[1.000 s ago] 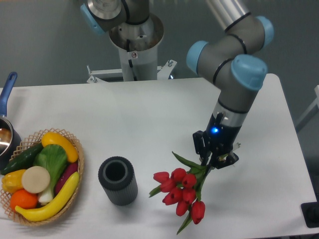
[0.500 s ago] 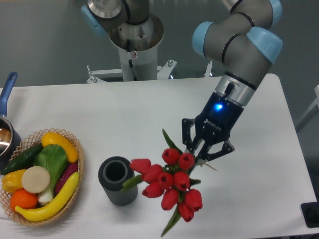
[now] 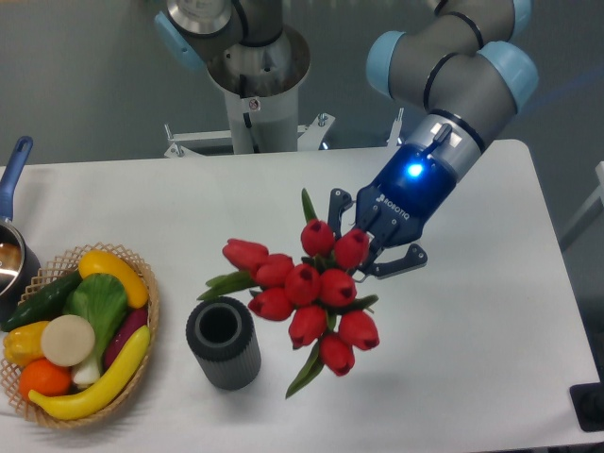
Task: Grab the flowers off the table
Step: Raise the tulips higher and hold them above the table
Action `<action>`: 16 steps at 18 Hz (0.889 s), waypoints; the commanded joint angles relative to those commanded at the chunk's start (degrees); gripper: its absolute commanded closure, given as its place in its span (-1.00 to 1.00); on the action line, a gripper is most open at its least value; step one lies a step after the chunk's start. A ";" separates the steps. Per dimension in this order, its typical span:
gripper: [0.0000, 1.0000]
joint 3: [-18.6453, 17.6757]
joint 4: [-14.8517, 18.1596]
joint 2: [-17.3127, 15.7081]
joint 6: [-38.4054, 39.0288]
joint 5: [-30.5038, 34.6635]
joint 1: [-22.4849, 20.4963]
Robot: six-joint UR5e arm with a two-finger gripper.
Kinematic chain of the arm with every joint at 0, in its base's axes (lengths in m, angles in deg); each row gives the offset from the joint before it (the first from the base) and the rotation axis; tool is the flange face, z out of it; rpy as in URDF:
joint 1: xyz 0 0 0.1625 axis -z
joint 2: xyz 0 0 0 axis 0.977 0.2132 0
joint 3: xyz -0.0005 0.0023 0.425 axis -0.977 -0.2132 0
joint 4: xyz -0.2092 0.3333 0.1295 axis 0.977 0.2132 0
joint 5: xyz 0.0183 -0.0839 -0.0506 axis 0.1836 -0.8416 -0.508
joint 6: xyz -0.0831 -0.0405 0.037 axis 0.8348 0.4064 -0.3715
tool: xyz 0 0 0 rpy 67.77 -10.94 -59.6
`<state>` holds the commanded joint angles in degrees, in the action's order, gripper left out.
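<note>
The flowers, a bunch of red tulips with green leaves, hang in the air above the white table, their heads turned toward the camera. My gripper is shut on their stems, which are mostly hidden behind the blooms. The bunch sits just right of and above a dark cylinder. The arm reaches in from the upper right, with a blue light glowing on its wrist.
A dark ribbed cylindrical vase stands near the table's front, just below-left of the bunch. A wicker basket of vegetables and fruit sits at the left edge. A blue-handled pot is partly visible at far left.
The gripper has risen and tilted, carrying the flowers up and to the left. The bunch now hangs higher, closer to the dark cylinder.
</note>
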<state>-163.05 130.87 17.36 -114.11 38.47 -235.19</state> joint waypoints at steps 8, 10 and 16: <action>0.56 0.97 0.00 0.00 0.26 0.00 0.18; 0.56 0.88 0.00 0.00 0.18 0.00 0.26; 0.56 1.05 0.00 0.00 0.09 -0.09 0.18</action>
<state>-161.99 130.87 17.36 -114.02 38.38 -235.02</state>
